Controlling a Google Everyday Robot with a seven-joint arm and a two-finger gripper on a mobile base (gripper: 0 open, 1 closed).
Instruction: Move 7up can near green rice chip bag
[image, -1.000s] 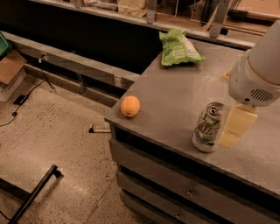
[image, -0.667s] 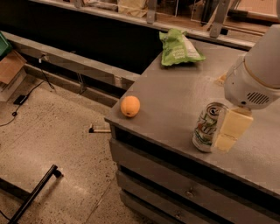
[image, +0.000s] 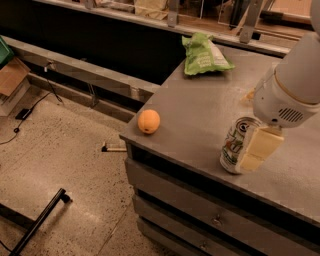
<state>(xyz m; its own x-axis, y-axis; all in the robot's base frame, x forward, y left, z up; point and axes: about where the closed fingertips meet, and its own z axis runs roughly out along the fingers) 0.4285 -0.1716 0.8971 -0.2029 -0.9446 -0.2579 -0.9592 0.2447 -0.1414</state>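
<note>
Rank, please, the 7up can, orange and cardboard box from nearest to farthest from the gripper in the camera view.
1. 7up can, right beside the gripper, at the table's front.
2. Orange, at the table's left corner.
3. Cardboard box, far left, off the table.

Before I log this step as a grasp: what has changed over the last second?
The pincer has edged leftward in the picture and slightly down toward the 7up can, and now overlaps its right side; it has not taken hold yet. The can stands upright where it was; the orange and the green rice chip bag have not moved.
</note>
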